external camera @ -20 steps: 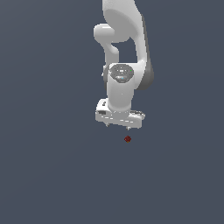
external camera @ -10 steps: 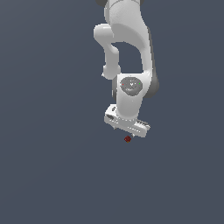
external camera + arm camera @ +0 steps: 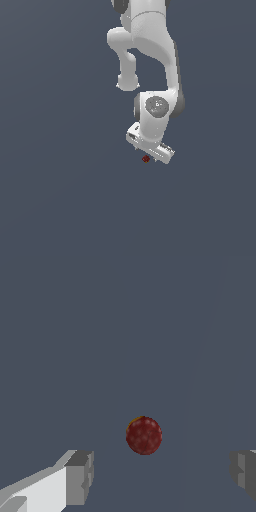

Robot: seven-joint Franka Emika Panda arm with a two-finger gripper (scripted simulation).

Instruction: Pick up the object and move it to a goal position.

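The object is a tiny dark red roundish lump lying on the grey floor, just below the white gripper's hand in the exterior view. In the wrist view the object shows as a speckled dark red ball with a thin orange-yellow edge. My gripper is open, with one grey fingertip on one side and the other far on the opposite side. The object sits between the two fingers' lines, a little beyond the tips, touching neither. In the exterior view the gripper hovers right above the object and its fingers are hard to make out.
The white arm reaches down from the top of the exterior view. The grey floor spreads flat all around. No other object and no goal marker show.
The arm has swung toward the exterior view's right and lowered, and the hand has tilted. The gripper now stands right over the object, which has not moved.
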